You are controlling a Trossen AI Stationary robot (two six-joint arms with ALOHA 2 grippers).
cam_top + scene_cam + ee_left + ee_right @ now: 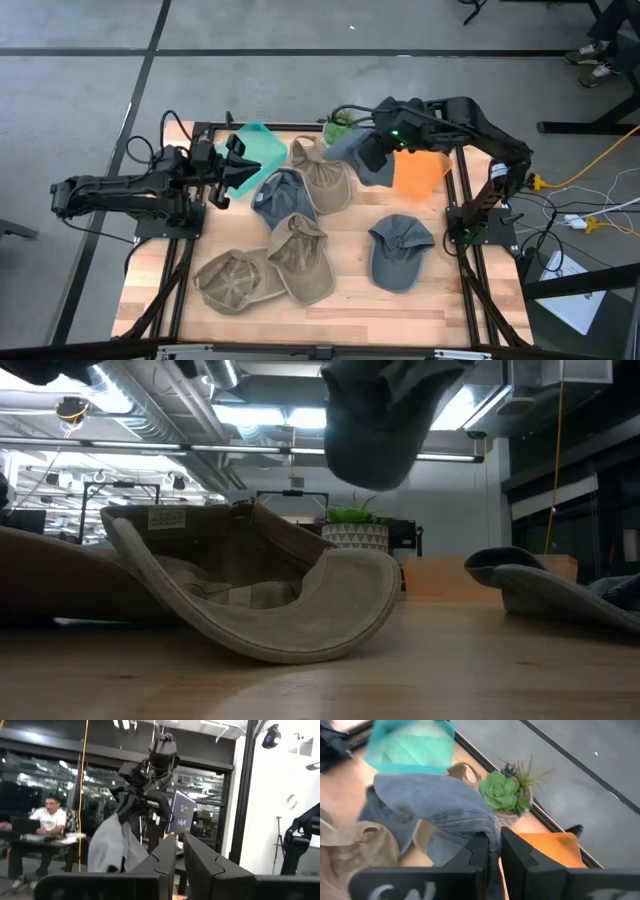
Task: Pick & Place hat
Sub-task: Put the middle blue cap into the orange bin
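Observation:
My right gripper (494,851) is shut on a grey-blue hat (358,158), held up over the table's far side between the potted plant (340,125) and the orange bin (420,172). The low view shows that hat (385,420) hanging high above the tabletop. My left gripper (230,165) is shut with nothing in it, raised beside the teal bin (262,148) at the far left. Several more hats lie on the table: a blue-grey one (283,195), tan ones (300,258) and a blue one (400,250). My right gripper pinches the grey-blue hat's cloth (489,831) between its two fingers, at an edge of the crown; one layer or several, I cannot tell. The fingers slant downward from the table's right. The hat hangs slack below them (114,845), lifted clear of the table.
A tan hat (250,590) lies upside down near the table's front, close to the low camera. Another tan hat (325,178) sits beside the held hat. Bare wood shows at the near right (460,300). A person sits at a desk beyond the table (47,815).

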